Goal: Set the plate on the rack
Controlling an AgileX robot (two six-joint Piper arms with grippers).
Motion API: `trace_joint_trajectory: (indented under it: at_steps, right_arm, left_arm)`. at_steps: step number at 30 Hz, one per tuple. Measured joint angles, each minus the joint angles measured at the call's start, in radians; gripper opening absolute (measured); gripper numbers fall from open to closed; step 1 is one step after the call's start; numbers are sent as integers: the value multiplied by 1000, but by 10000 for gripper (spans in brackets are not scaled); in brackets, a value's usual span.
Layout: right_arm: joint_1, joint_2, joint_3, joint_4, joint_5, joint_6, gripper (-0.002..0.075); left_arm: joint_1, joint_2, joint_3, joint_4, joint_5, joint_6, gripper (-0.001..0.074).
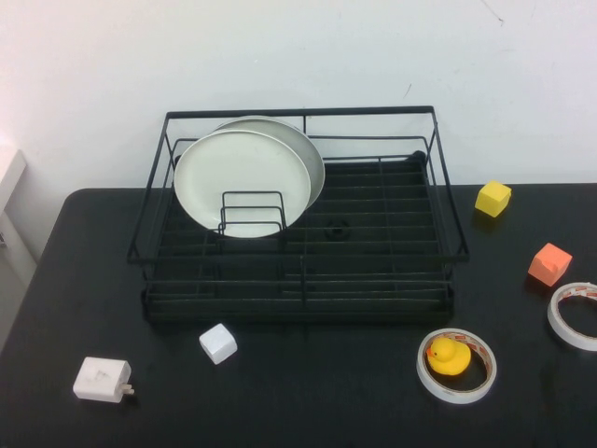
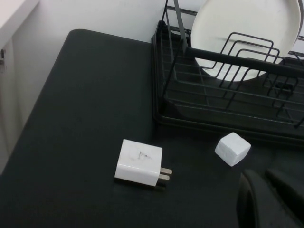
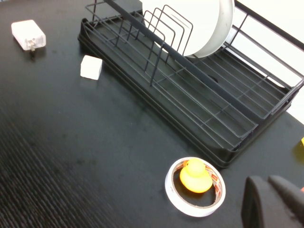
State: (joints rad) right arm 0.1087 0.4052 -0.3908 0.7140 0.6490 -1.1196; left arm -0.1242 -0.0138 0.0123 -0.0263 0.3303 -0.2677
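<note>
The black wire rack stands at the middle back of the black table. Two round plates stand upright in its left dividers. The front one is the white plate, and a greyer plate's rim shows behind it. The plate also shows in the left wrist view and the right wrist view. Neither arm shows in the high view. My left gripper is shut and empty, raised above the table. My right gripper is shut and empty high above the table.
A white charger and a white cube lie front left. A tape roll holds a yellow duck front right. A yellow cube, an orange cube and a second tape roll lie right.
</note>
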Motion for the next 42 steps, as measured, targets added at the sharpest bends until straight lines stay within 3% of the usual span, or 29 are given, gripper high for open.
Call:
trace_joint_trajectory:
  at_steps: [27, 42]
  right_arm:
    - [0, 0, 0, 0, 2, 0, -2]
    - [0, 0, 0, 3, 2, 0, -2]
  left_arm:
    - [0, 0, 0, 16, 2, -20, -1]
    - [0, 0, 0, 16, 2, 76, -1]
